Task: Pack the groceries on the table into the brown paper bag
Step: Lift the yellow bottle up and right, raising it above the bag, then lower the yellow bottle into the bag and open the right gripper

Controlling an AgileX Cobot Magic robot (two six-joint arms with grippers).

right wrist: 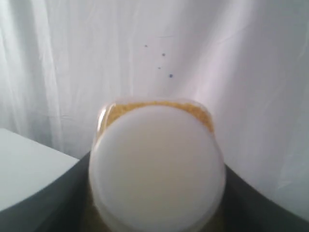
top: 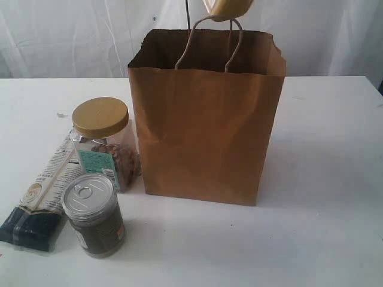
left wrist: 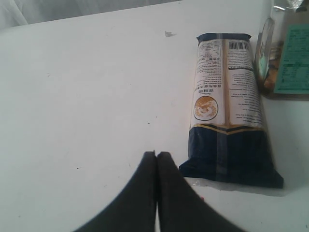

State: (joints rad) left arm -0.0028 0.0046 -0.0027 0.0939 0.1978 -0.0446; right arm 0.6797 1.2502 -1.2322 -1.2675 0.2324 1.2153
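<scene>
The brown paper bag (top: 203, 131) stands open and upright on the table (top: 323, 209). Just above its handles hangs the white-capped yellow bottle (top: 227, 7), cut off by the exterior view's top edge. My right gripper (right wrist: 157, 193) is shut on that bottle (right wrist: 157, 169), whose white cap fills the space between the dark fingers. To the bag's left stand the tan-lidded clear jar (top: 100, 117) and the silver-lidded dark jar (top: 93, 212). The long white-and-navy packet (top: 45, 197) lies flat beside them. My left gripper (left wrist: 156, 153) is shut and empty, low over the table beside the packet's (left wrist: 227, 116) navy end.
A white curtain hangs behind the table. The tan-lidded jar (left wrist: 289, 63) stands just right of the packet's far half in the left wrist view. Bare white tabletop stretches to the right of the bag and in front of it.
</scene>
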